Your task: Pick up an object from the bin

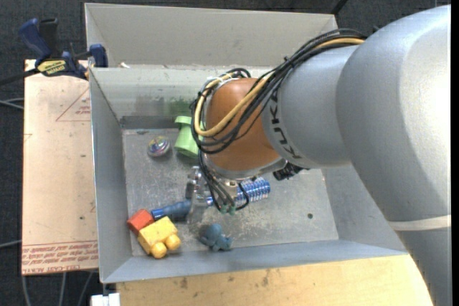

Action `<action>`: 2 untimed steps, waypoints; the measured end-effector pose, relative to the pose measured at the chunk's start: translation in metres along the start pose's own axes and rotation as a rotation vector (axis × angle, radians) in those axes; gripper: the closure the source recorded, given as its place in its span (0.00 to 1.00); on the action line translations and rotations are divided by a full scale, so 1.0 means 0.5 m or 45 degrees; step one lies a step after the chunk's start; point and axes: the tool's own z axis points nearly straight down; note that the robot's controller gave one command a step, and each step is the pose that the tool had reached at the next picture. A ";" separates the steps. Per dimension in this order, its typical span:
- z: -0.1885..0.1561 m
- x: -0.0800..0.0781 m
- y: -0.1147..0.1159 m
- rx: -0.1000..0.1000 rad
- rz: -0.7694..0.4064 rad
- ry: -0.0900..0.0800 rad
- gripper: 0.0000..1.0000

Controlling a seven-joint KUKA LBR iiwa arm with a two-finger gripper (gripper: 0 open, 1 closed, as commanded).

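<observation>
My gripper (197, 188) hangs low over the middle of the bin floor, under the orange wrist cover. A blue stick-shaped piece (171, 211) lies just to its lower left, touching a red and yellow block toy (154, 231). A blue-and-white ribbed cylinder (254, 190) lies right beside the gripper on its right. A grey-blue lump (215, 237) sits in front of it near the bin's front wall.
A light green object (186, 137) lies at the back, partly under the arm. A small round silver thing (158, 147) sits to the back left. The large arm covers the bin's right half.
</observation>
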 end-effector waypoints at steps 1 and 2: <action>-0.216 -0.015 -0.016 -0.002 -0.014 -0.010 1.00; -0.342 -0.001 0.001 -0.001 -0.528 -0.009 1.00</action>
